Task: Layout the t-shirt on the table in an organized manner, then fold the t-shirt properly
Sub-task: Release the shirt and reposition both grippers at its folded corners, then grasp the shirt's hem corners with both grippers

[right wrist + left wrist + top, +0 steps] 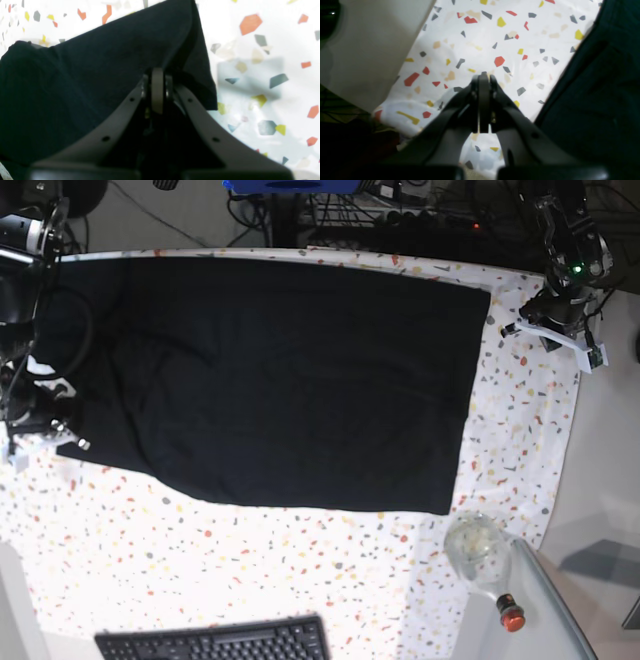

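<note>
The black t-shirt (285,375) lies spread flat across the upper middle of the speckled table (250,570) in the base view. At the left edge, the right gripper (157,75) has its jaws closed, apparently pinching the shirt's edge, though the contact is blurred. At upper right, the left gripper (483,80) hangs closed and empty over bare tablecloth just beside the shirt.
</note>
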